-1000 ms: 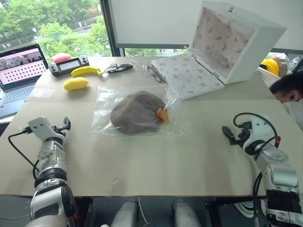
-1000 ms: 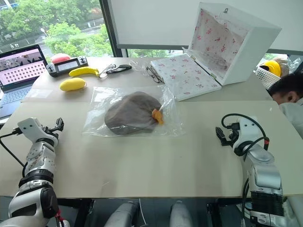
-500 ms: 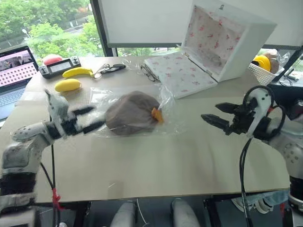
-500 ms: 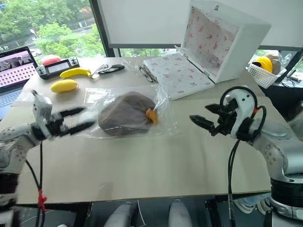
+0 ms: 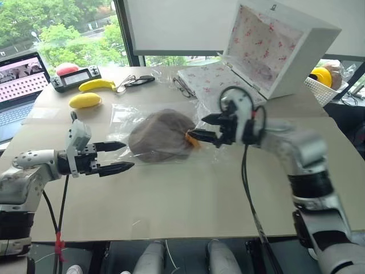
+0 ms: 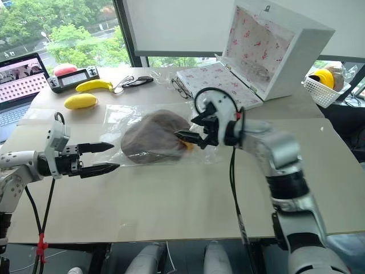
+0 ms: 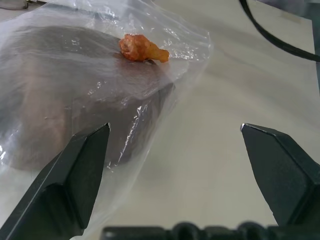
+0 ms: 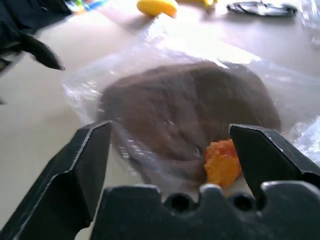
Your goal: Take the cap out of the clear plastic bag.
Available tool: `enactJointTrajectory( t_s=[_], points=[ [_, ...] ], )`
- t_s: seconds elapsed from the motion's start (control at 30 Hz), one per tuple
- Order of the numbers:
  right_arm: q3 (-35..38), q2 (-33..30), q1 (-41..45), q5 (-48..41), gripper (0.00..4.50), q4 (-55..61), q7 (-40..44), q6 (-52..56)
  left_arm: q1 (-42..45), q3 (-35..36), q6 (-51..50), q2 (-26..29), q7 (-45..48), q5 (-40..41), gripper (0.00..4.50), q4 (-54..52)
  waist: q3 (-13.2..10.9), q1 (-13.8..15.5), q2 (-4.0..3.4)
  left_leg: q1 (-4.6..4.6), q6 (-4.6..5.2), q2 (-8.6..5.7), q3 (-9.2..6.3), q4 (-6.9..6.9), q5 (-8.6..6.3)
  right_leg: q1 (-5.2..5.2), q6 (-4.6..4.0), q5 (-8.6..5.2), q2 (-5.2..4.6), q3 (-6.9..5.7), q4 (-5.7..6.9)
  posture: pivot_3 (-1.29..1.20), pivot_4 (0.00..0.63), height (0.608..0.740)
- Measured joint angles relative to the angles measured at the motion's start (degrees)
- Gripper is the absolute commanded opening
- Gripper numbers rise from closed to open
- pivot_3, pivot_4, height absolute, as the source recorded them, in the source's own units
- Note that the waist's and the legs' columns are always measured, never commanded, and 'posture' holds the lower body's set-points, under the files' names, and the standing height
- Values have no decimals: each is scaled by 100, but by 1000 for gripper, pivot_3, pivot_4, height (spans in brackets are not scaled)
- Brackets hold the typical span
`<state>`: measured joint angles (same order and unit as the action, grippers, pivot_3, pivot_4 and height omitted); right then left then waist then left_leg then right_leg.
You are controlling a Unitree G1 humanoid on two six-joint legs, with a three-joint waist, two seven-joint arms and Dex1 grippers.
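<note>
The right gripper (image 5: 204,128), jaws spread wide and empty, hangs at the orange-scrap end of the soft brown fabric cap (image 5: 161,135), which lies sealed inside the crinkly clear plastic bag (image 5: 126,114) mid-table. The left gripper (image 5: 118,156), equally open, waits just beside the bag's opposite edge. The film looks thin, slippery and light; probably best to pinch loose plastic clear of the limp cap, then draw the cap out.
</note>
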<state>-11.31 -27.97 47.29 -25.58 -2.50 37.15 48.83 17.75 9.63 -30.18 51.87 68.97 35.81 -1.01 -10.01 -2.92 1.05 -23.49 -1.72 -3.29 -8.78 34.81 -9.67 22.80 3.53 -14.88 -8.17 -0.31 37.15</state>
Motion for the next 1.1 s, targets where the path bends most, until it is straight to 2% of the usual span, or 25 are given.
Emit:
enactJointTrajectory(
  t_s=[0.13,0.33,0.6,0.97,1.1],
  points=[
    [-315,312,107,567,4426,-1176,136,-546,22,18,-60,-9,-105,2,4500,-75,0,3,0,-13,-3,0,7,1,1,25,-3,2,1,11,10,0,150,740],
    [-391,774,618,1250,4426,-2930,267,-1538,30,21,-230,-36,-238,21,4500,-335,0,-105,0,-4,-5,2,18,1,3,27,-5,4,6,28,20,0,150,740],
    [-333,1203,827,1640,4426,-3923,320,-2174,30,25,-366,-59,-347,28,4500,-415,0,-140,0,24,-5,19,62,1,3,37,-6,4,35,94,49,0,150,740],
    [-155,1344,824,1953,883,-4037,319,-2320,49,33,-343,-159,-477,-10,4500,-427,0,-128,0,31,-5,36,73,4,2,40,-10,6,54,111,60,0,150,740],
    [-97,1368,745,1993,883,-3910,314,-2311,143,26,-213,-218,-586,-241,4500,-270,0,-128,0,32,-6,39,75,4,2,42,-12,8,56,112,61,0,150,740]
  ],
)
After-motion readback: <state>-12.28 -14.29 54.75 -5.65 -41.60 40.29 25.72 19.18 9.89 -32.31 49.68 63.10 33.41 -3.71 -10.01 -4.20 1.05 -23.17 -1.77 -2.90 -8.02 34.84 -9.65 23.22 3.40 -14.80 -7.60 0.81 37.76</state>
